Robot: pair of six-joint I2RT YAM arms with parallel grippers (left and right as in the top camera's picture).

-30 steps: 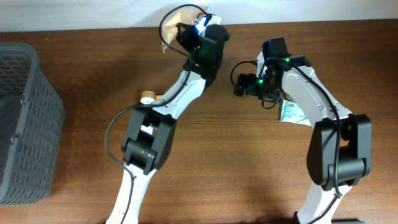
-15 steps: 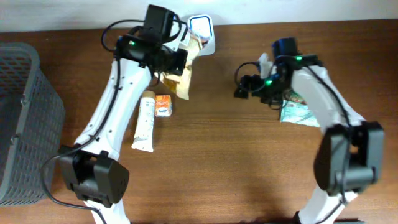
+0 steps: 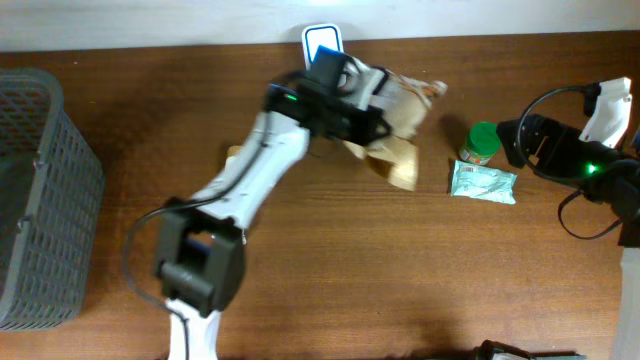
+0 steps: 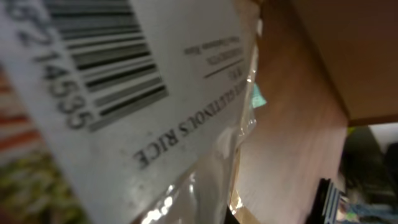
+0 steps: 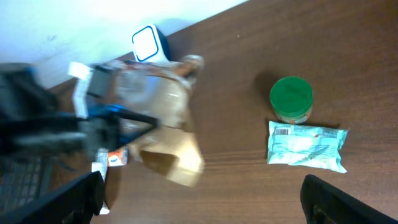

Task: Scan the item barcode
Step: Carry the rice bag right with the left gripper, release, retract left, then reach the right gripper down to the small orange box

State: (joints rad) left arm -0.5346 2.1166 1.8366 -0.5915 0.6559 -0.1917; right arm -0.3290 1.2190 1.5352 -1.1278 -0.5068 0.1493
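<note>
A bag of rice (image 3: 402, 155), clear and tan with a white barcode label, hangs in my left gripper (image 3: 366, 104), which is shut on it just right of the white and blue scanner (image 3: 322, 43) at the table's back edge. The left wrist view is filled by the bag's label (image 4: 155, 118), and its barcode (image 4: 106, 56) faces the camera; the fingers are hidden behind it. In the right wrist view the bag (image 5: 166, 121) appears blurred below the scanner (image 5: 147, 43). My right gripper (image 3: 514, 141) stands open at the far right, holding nothing.
A green-lidded jar (image 3: 483, 142) and a pale green packet (image 3: 482, 183) lie between the two arms. A grey basket (image 3: 40, 200) stands at the left edge. A white tube (image 5: 99, 180) and a small orange box (image 5: 116, 157) lie left of the bag.
My left arm has swung the bag from left of the scanner across to its right. My right arm has drawn back to the right edge, uncovering the jar.
</note>
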